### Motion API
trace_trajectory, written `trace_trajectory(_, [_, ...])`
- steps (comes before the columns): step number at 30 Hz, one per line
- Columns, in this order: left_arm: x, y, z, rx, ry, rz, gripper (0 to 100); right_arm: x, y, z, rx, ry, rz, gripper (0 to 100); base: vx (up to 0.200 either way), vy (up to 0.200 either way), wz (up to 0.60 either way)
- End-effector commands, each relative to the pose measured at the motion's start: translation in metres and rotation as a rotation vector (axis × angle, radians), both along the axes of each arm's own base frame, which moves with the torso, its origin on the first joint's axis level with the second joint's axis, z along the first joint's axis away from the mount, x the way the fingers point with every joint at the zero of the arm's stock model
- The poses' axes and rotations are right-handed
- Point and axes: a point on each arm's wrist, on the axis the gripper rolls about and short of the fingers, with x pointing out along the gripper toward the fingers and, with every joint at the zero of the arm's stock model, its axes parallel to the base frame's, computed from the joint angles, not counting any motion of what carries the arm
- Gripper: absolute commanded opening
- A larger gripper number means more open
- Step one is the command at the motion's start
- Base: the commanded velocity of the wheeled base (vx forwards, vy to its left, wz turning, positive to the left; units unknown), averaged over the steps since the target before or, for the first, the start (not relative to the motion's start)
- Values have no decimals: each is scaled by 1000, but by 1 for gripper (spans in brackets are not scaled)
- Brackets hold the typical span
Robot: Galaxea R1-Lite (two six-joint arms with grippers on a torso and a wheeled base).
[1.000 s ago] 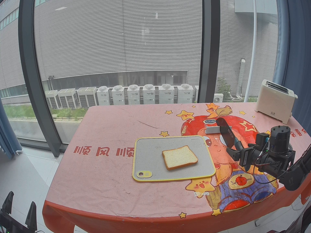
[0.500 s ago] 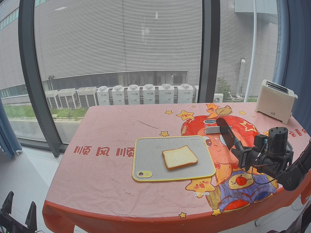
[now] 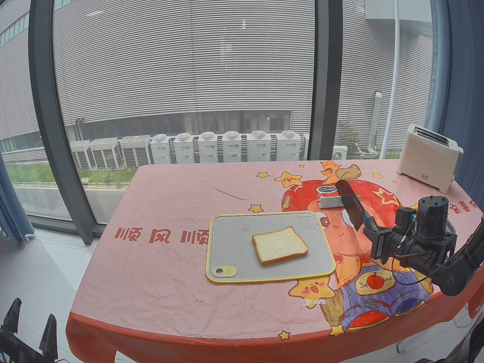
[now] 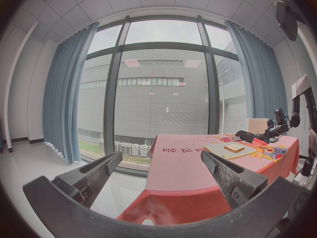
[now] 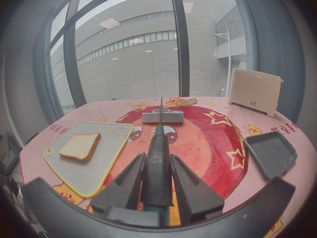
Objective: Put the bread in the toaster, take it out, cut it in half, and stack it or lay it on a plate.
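Window wall (image 3: pixel 186 66) facing a grey building; in front of it, a table (image 3: pixel 166 278) covered in pink cartoon print. At table centre, a grey, yellow-rimmed cutting board (image 3: pixel 237 248), used as reference below. On the board's right half: one bread slice (image 3: pixel 279 245), flat, whole, uncut. Right of the board, above the table: right gripper (image 5: pixel 158 169) clamped tight on the black handle of a knife (image 3: pixel 351 205), blade on edge, pointing away from the robot, tip in line with a small grey knife rest (image 5: pixel 162 117) just beyond the board's far right corner; contact with it not determinable. Well beyond the board, at the far right table edge: white toaster (image 3: pixel 428 164), nothing seen sticking out of the slots. Right of the board, past the knife: dark rectangular tray (image 5: pixel 270 153), nothing in it. Off the table, well left of the board: left gripper (image 4: pixel 161 154), fingers spread wide, nothing held. Judged step: cutting, with knife in hand but not yet over the bread. Next move, presumably: blade across the slice's middle, then straight down; possible sliding of the slice with no second hold.
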Motion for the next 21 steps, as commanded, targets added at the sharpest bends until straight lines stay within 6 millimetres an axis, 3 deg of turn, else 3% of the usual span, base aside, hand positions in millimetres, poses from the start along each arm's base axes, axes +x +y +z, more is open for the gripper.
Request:
trace_trajectory(1, [0, 0, -4, 0, 4, 2, 100, 1, 0, 5, 6, -24, -1, 0, 0, 0, 0])
trace_trajectory(13, [0, 0, -4, 0, 4, 2, 100, -3, 0, 21, 21, -82, 4, 0, 0, 0, 0])
trace_trajectory(21, [0, 0, -4, 0, 4, 0, 100, -7, 14, 23, 22, -91, 63, 0, 0, 0, 0])
